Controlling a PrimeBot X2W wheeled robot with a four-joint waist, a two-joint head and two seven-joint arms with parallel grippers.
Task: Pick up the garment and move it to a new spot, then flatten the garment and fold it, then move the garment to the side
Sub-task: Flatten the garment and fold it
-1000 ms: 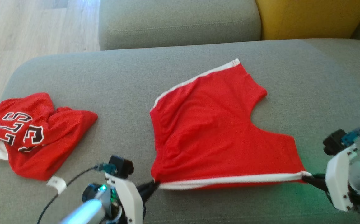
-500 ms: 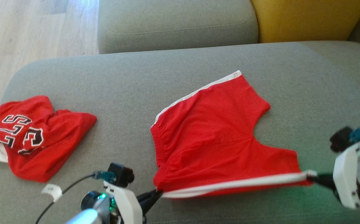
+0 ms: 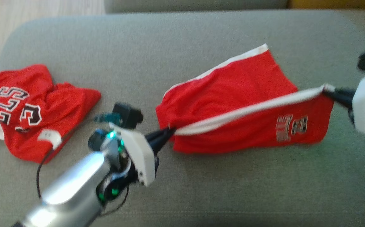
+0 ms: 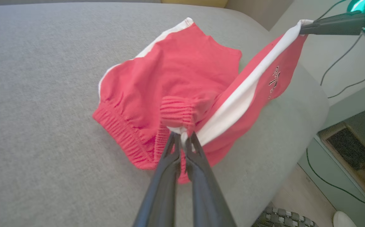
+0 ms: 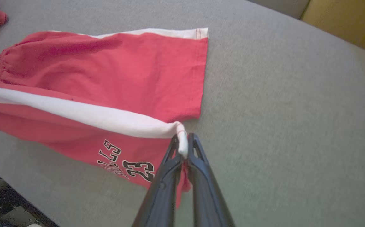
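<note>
Slippage threatens: left gripper (image 3: pixel 169 130) at 8 o'clock and right gripper (image 3: pixel 327 90) at 3 o'clock each clamp thin corners of the shorts (image 3: pixel 232 88), so uneven pulling may free one.

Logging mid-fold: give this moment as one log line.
left fingers: shut on shorts waistband corner | right fingers: shut on hem corner | white stripe: taut between them | far leg: flat on sofa
</note>
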